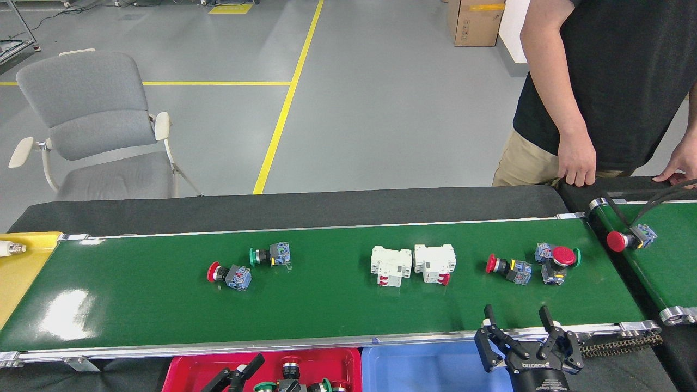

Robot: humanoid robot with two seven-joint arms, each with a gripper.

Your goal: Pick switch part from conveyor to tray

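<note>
I see a glossy green conveyor [136,305] across mid-frame carrying red [228,274] and green [269,255] button switches left of centre, more at right [509,268]; a red tray [190,367] at bottom holds switches.

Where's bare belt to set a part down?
Free: left end of the conveyor, between the yellow tray and the red switch; also the near strip along the front rail. Crowded: right end, breakers through the switch cluster.

Colours, belt area
Conveyor [136,294] glossy green; breakers [412,264] white, red levers; trays red [179,370] and blue [425,370]; side tray [22,267] yellow; chair [87,125] grey.
</note>
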